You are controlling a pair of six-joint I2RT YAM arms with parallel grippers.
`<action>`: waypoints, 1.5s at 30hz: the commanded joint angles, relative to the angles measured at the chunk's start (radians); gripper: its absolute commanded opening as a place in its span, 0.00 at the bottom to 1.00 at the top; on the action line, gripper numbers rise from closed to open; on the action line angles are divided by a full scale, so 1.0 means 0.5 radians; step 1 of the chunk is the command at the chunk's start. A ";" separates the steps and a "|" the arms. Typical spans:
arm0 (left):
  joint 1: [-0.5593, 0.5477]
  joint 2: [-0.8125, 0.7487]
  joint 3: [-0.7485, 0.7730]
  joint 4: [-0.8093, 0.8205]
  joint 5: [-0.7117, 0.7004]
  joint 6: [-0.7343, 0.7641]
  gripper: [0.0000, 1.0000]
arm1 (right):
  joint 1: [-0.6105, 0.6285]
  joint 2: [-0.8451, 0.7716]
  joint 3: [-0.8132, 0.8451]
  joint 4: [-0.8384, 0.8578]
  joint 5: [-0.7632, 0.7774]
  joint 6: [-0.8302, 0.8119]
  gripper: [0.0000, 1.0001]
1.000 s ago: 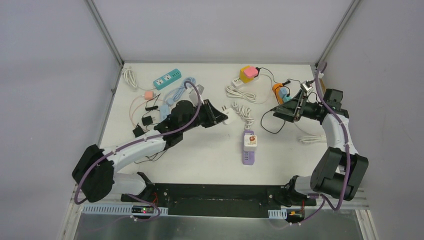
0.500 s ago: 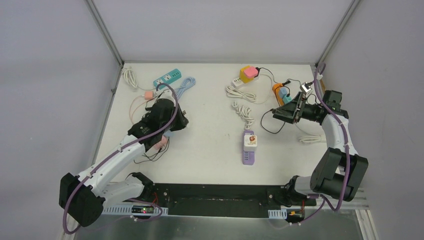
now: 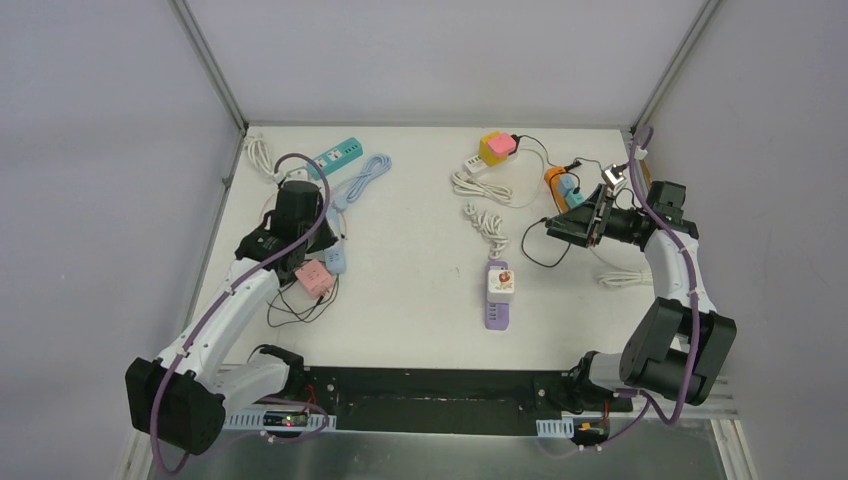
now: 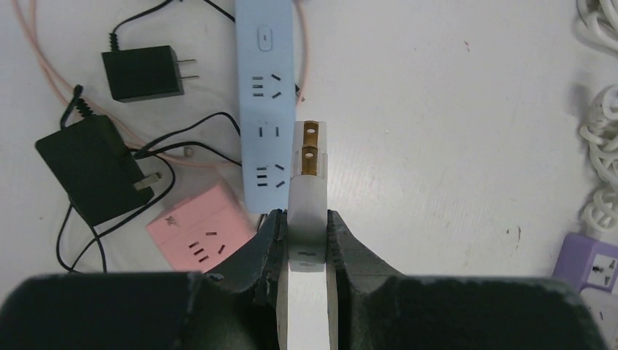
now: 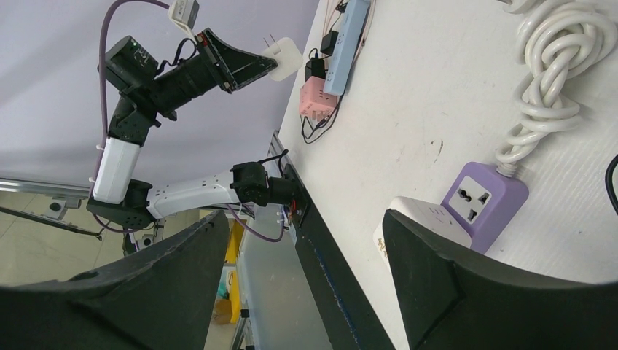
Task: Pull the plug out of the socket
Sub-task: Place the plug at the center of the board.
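Left gripper (image 4: 306,232) is clamped tight on the white plug (image 4: 307,195), fingers (image 4: 268,240) pinching its two flat sides. Plug is off any socket: both brass prongs (image 4: 311,146) are bare and point to 12 o'clock in the left wrist view. It hangs above the table (image 3: 420,300) at the right edge of the light blue power strip (image 4: 266,87); whether it touches that strip can't be told.

Around the plug in that view:
- pink socket cube (image 4: 200,235) at 8 o'clock
- two black adapters (image 4: 142,71) (image 4: 91,171) at 10 o'clock
- purple socket strip (image 4: 590,266) at 4 o'clock, well apart

From the top camera the purple socket strip sits just toward 4 o'clock from table centre, with a white block (image 3: 502,283) on its far end.

Right gripper (image 5: 304,219) is at 3 o'clock on the table, jaws spread wide, nothing between them.
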 commanded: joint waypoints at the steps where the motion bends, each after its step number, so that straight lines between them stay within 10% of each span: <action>1: 0.151 0.070 0.113 -0.024 -0.008 0.061 0.00 | -0.015 -0.064 -0.005 0.011 -0.020 -0.059 0.81; 45: 0.686 0.765 0.302 -0.020 0.185 0.117 0.11 | -0.034 -0.037 -0.023 0.020 -0.038 -0.073 0.81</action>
